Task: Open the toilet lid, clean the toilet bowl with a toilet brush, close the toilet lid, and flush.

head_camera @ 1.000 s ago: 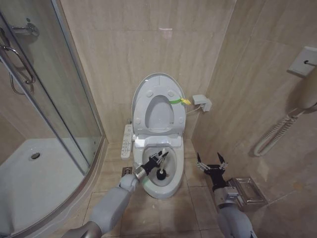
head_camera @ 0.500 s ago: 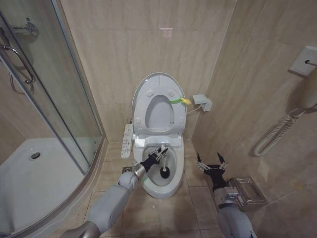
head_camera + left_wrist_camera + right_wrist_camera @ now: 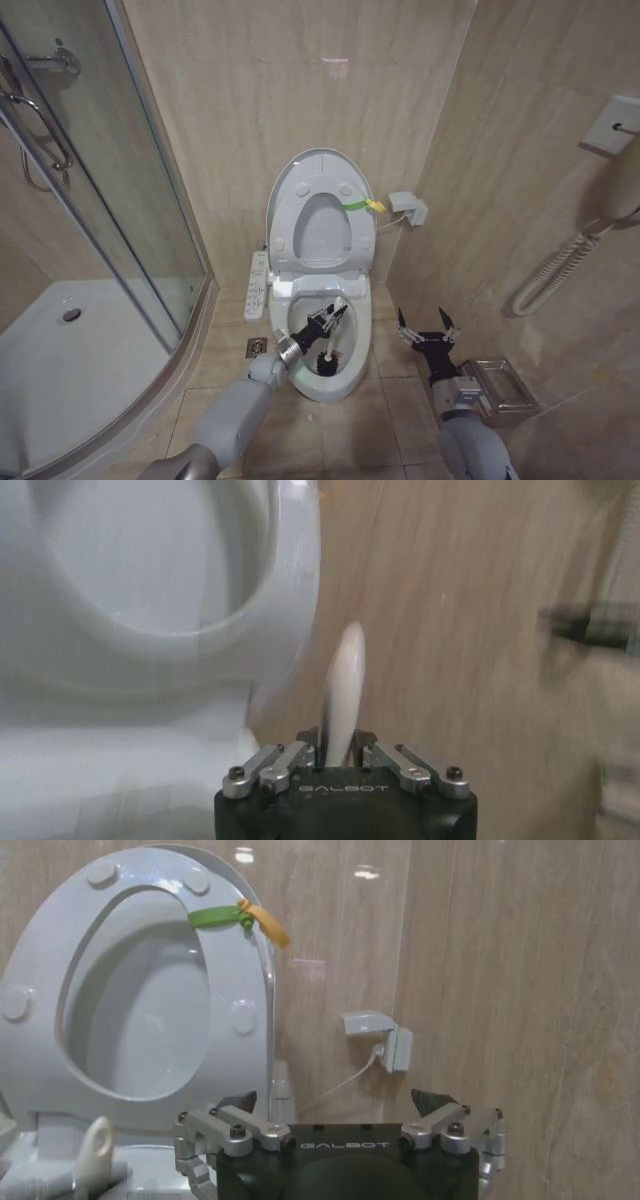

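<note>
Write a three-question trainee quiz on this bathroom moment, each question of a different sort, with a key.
1. True or false: the toilet lid stands upright against the wall.
2. Multiple choice: where is the dark head of the toilet brush? A) on the floor tiles B) inside the toilet bowl C) in the shower tray
3. Fill in: the right gripper hangs beside the bowl with its fingers ____.

Key
1. True; the lid is raised, its yellow-green loop at the edge.
2. B; the left gripper holds the brush handle over the bowl, head down inside.
3. Open; it holds nothing.
</note>
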Available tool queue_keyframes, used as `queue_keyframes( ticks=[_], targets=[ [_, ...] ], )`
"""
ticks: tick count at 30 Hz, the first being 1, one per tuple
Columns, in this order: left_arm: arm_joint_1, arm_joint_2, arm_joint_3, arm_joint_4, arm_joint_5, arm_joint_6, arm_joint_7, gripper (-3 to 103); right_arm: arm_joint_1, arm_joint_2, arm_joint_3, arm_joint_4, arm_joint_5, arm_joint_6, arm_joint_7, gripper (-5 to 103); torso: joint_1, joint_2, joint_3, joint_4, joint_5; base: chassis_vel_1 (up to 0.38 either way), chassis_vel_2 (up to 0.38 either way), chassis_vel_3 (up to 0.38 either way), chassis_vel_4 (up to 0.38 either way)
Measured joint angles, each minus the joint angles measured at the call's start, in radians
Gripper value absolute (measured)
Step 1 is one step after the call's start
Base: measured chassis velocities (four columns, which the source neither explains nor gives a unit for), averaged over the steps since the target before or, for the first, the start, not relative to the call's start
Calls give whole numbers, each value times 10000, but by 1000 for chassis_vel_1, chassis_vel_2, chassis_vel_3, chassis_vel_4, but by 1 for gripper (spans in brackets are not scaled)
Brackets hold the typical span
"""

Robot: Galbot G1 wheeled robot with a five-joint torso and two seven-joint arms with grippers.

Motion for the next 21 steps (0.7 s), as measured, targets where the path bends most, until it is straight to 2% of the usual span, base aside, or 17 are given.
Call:
queue_keyframes(
  ticks=[2, 3, 9, 21],
  targets=[
    [-45, -25, -51, 130, 30, 1, 4, 22, 9, -1, 0, 1, 1, 0, 2, 100, 4, -1, 0, 0, -6, 0, 0, 0, 0],
    [-70, -39, -100, 246, 68, 1, 7, 19, 12, 0, -1, 7, -1, 2, -4, 100, 2, 2, -4, -9, 1, 0, 0, 0, 0],
    [-68, -67, -343, 719, 228, -77, 108, 19, 5, 0, -1, 6, 0, 0, -4, 100, 0, 3, -6, -4, 0, 0, 0, 0, 0],
    [61, 244, -283, -318, 542, -25, 3, 19, 5, 0, -1, 4, 0, 0, -3, 100, 6, -7, 6, -2, 3, 0, 0, 0, 0]
  ],
)
